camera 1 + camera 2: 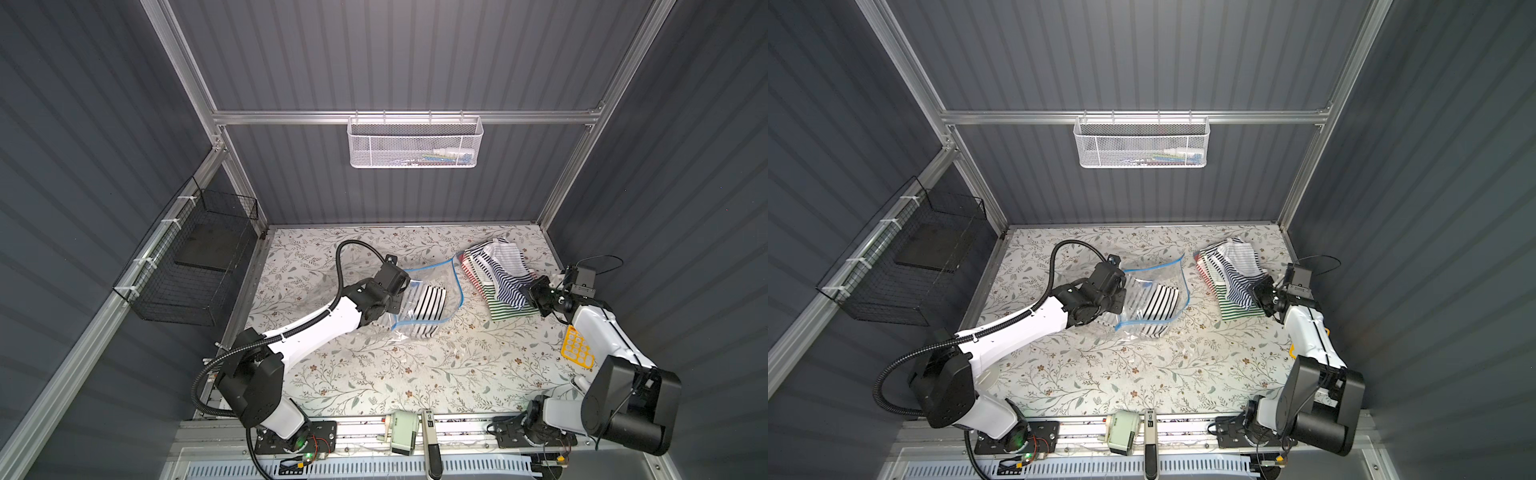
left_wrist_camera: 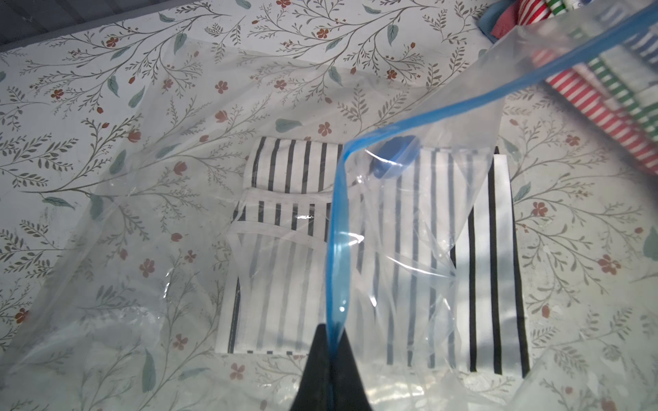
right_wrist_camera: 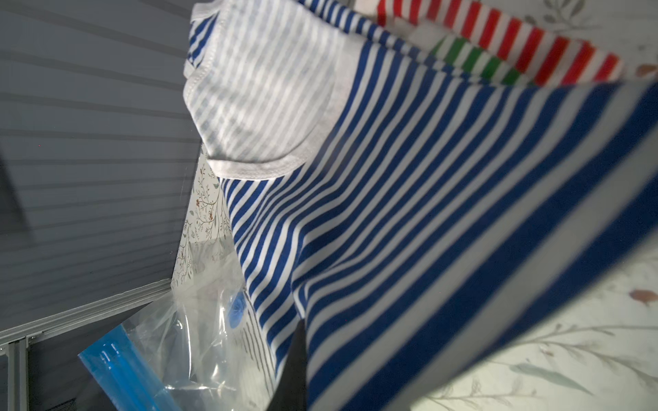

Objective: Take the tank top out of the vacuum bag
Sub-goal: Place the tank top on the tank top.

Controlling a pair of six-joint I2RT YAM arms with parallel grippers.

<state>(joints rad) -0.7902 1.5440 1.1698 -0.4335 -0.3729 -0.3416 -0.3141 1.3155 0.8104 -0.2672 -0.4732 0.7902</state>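
Fingers point(image 2: 313, 370) of the left gripper point(image 2: 332, 334) are pressed together on the blue zip strip point(image 2: 336, 249) of the vacuum bag point(image 1: 432, 286), by which one lip of the mouth is held raised off the floral table point(image 1: 415, 374). In both top views the bag is seen spread from these fingers toward 3 o'clock, near the table's centre. Its round blue valve cap point(image 2: 393, 156) is visible through the film. A folded black-striped tank top point(image 1: 430, 305) is shown lying flat inside the bag, directly beneath the pinched strip. The right gripper point(image 1: 533, 293), at the table's 3 o'clock edge, is closed on a blue-striped tank top point(image 3: 391, 231). That garment is held clear of the bag and is draped toward 10 o'clock over a pile of red- and green-striped garments point(image 1: 503, 309), which lies at about 2 o'clock on the table.
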